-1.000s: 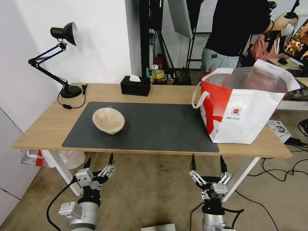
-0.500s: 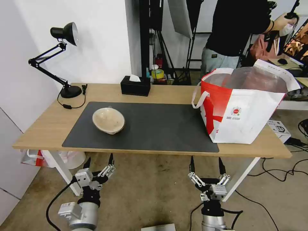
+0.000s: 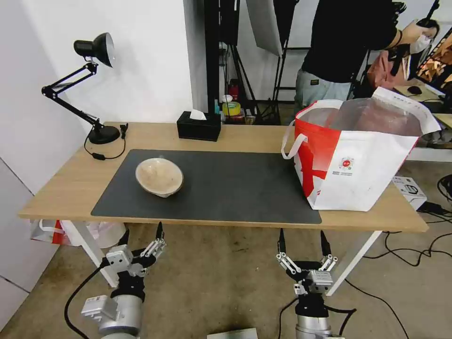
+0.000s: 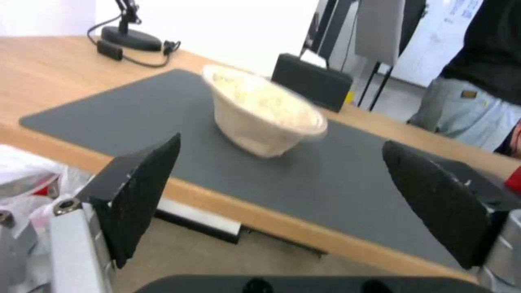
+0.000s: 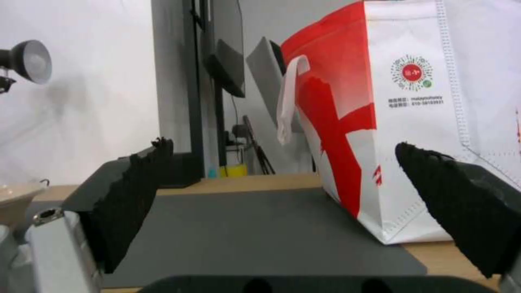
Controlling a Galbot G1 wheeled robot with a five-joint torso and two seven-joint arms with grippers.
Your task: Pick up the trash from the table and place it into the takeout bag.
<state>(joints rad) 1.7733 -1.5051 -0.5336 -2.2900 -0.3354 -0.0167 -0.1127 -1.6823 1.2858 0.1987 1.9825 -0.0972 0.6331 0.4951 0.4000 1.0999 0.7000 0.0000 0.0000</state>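
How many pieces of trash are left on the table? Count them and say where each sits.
1. A beige bowl sits on the left part of the grey mat, tilted. The bag stands at the table's right end; anything inside it is hidden.

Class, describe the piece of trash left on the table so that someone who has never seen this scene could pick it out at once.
Find the long light-wood table and the dark grey mat covering its middle. On the mat's left part, nearer the desk lamp than the takeout bag, sits a beige paper bowl. It is the mat's one round, pale, open container, unlike the black tissue box behind.
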